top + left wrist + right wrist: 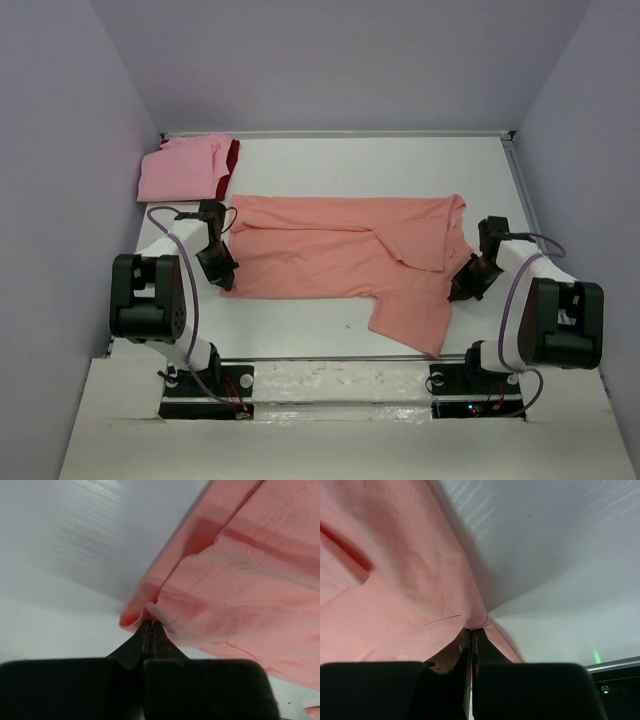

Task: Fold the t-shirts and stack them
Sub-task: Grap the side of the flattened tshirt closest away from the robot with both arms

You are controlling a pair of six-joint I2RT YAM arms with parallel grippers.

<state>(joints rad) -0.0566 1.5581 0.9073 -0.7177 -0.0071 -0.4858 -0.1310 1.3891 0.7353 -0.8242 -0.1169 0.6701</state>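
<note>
A salmon-orange t-shirt [340, 255] lies spread across the middle of the table, one sleeve flap hanging toward the near edge. My left gripper [226, 280] is shut on the shirt's near left corner; in the left wrist view the black fingertips [150, 626] pinch a bunched hem of the shirt [240, 580]. At the shirt's right edge my right gripper [462, 290] is shut on the cloth, and the right wrist view shows its fingertips [471, 631] clamping a fold of the shirt [395, 580]. A folded lighter pink t-shirt [183, 168] lies at the back left on a dark red one [232, 160].
The white table [300, 320] is walled in by pale lavender panels on three sides. A metal rail [520, 190] runs along the right edge. The arm bases [205, 385] sit at the near edge.
</note>
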